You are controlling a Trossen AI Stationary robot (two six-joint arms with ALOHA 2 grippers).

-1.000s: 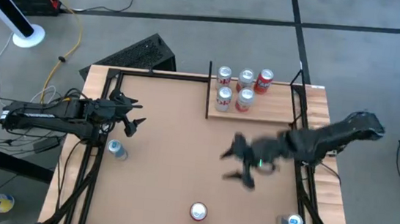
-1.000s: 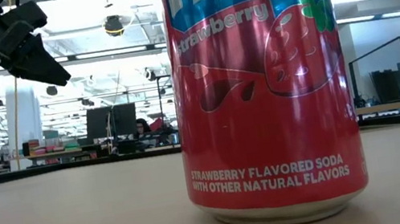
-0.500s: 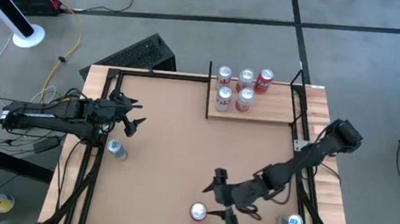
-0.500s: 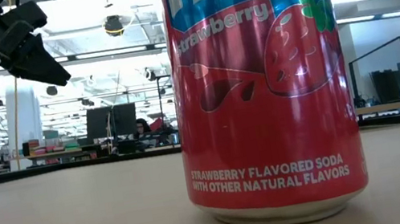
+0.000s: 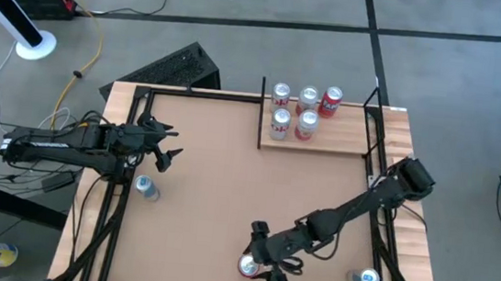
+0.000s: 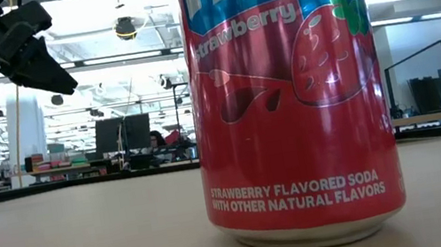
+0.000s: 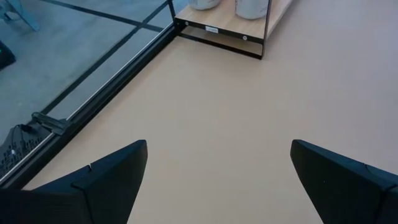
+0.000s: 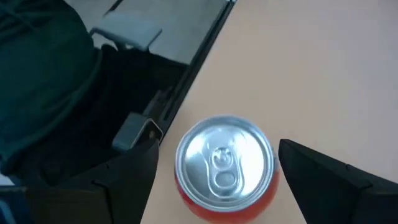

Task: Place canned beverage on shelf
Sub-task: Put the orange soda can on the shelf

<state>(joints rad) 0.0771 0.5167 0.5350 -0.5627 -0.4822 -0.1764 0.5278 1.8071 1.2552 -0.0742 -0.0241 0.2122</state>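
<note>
The right hand [image 5: 262, 264] hangs low over the near edge of the brown surface [image 5: 209, 183], fingers [image 8: 323, 171] spread wide and grasping nothing. Between them stands the red strawberry soda can with a silver top [image 8: 225, 167], upright and apparently untouched; from above it shows at the near middle of the surface, right at the hand. The left hand [image 5: 169, 146] waits at the left side, likewise spread and empty, near a blue can [image 5: 144, 186]. Another blue can [image 5: 366, 279] stands at the near right corner.

The pale wood shelf with thin black posts [image 5: 343, 138] lies at the far right, well apart from the hand, already carrying five cans [image 5: 301, 110] grouped toward its left end.

The risks, as I judge them: the can stands close to the surface's near edge, so a finger clipping it on the way in could tip it or push it off. A grip taken high near the rim could let it swing or slip in transit. On the shelf, a careless set-down could knock the cans already there.

The label reads "Strawberry" and "STRAWBERRY FLAVORED SODA WITH OTHER NATURAL FLAVORS"; the brand name above is cut off.
</note>
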